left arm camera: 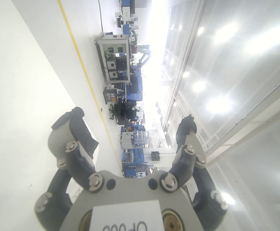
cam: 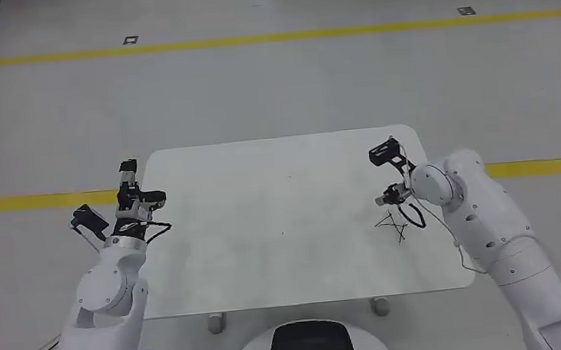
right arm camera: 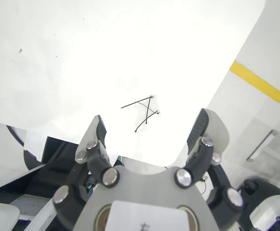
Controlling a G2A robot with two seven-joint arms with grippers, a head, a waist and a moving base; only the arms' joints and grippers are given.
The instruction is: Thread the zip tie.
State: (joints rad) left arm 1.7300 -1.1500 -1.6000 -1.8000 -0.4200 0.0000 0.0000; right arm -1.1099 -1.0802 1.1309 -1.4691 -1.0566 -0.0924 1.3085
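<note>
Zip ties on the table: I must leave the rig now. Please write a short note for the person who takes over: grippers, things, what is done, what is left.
Left gripper: open, empty, beside the table's left edge, pointing off into the room.
Right gripper: open, empty, above the black zip ties.
Zip ties: lying crossed in a small loose heap on the white table, toward its right side.
Done: nothing grasped; no tie looks threaded.
Left: pick up a tie and pass its tail through its head.
</note>
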